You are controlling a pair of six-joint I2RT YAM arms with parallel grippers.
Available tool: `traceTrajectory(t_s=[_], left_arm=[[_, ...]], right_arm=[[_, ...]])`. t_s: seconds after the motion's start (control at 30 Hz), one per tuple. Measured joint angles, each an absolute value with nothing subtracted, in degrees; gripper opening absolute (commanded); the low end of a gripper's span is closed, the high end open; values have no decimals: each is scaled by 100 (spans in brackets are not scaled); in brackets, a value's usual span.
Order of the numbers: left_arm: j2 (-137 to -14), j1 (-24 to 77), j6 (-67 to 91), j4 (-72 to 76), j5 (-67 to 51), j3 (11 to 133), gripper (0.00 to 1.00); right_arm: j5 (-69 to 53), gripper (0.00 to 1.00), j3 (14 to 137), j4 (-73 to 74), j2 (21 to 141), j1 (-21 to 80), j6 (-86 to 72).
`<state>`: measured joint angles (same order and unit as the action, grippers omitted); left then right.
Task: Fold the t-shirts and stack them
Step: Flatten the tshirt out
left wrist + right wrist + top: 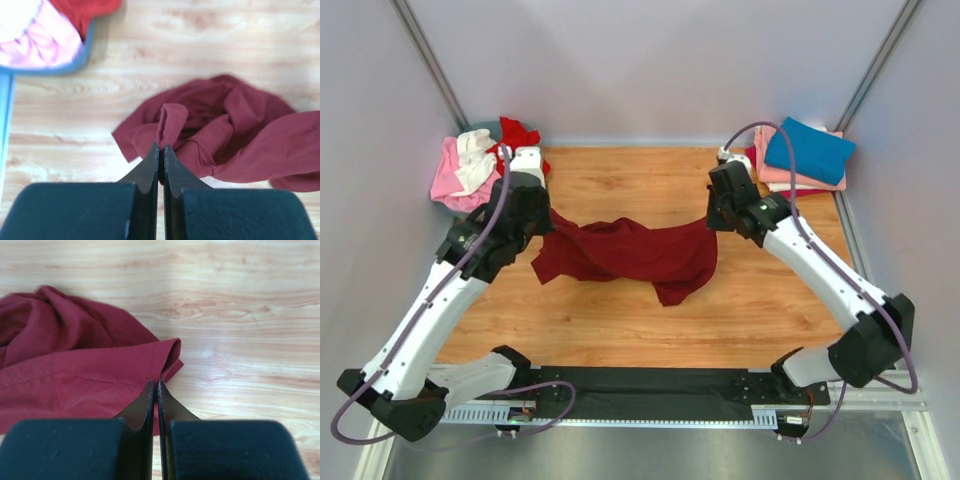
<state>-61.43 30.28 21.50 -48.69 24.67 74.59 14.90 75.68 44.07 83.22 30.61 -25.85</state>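
Top external: maroon t-shirt (630,252) slung crumpled across mid-table (620,325), long axis left to right, strung between both arms.
Left end pinched in left gripper (161,148), right hem in right gripper (155,384); both pairs of jaws clamped tight on cloth. Middle sagged slack; judged ready for pulling apart.

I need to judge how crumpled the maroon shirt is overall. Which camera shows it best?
The top external view: it alone shows the whole maroon shirt, strung between both arms. The left wrist view shows only the crumpled end pinched by the left gripper; the right wrist view only a smoother hem in the right gripper.
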Motion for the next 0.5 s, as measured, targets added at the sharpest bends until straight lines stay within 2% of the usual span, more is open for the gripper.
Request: traceTrajectory(t_s=[0.3,0.5], left_arm=[[-6114,3028,1494,-5553,2541,9380,0],[-5677,3030,550,-5286,1796,9950,0]], right_arm=[[1883,1,8683,5371,6906,2991,-2292],[2163,0,8991,5446,5494,2976,-2115]])
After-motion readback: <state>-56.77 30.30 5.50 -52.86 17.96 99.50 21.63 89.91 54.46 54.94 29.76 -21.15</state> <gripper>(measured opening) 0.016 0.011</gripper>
